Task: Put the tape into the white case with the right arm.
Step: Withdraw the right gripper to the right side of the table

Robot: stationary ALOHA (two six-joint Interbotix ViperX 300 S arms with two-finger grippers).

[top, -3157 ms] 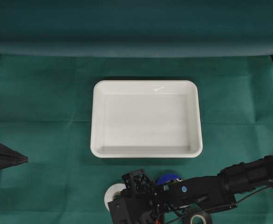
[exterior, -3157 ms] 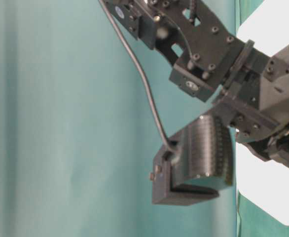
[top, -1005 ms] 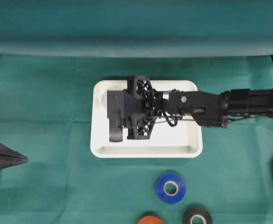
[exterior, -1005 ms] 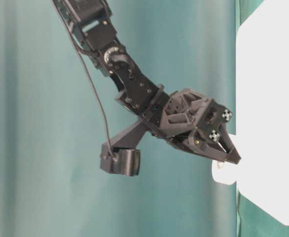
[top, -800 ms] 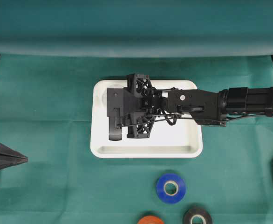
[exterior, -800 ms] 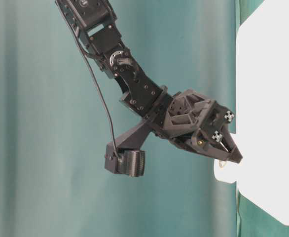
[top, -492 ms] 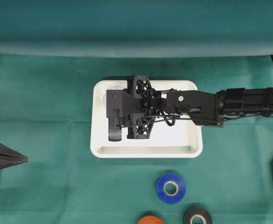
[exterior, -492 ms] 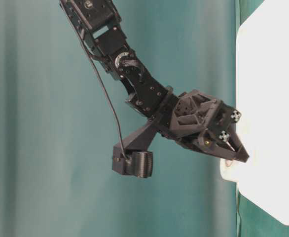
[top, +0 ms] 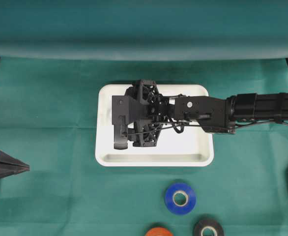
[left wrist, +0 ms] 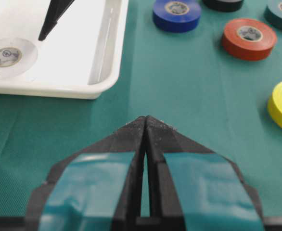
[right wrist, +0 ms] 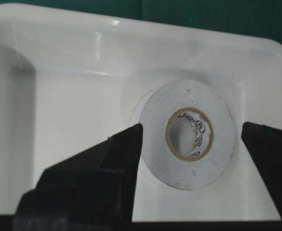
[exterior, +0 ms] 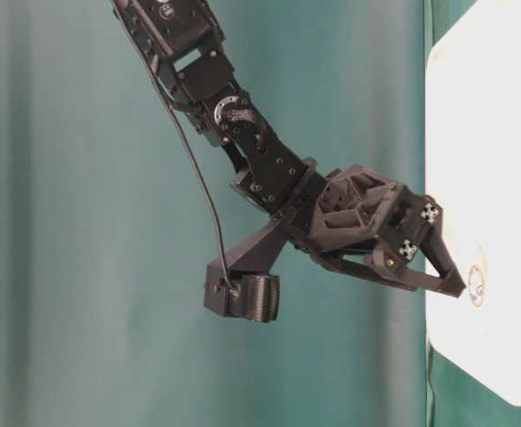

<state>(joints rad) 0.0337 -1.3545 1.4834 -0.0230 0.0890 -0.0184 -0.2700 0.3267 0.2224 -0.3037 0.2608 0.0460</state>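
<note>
The step in hand is the release. The white tape roll lies flat on the floor of the white case, in its far left corner, as the left wrist view also shows. My right gripper is spread, with one finger on each side of the roll; the left finger stands at the roll's edge and the right one is apart from it, so I judge the roll released and no longer clamped. My left gripper is parked above the green cloth near the case's corner, its tips pressed together, holding nothing. The blue roll, orange roll and black roll remain on the cloth nearer than the case. The next move calls for a straight lift of the right arm, with the fingers kept spread so neither one drags the roll or catches the rim.
</note>
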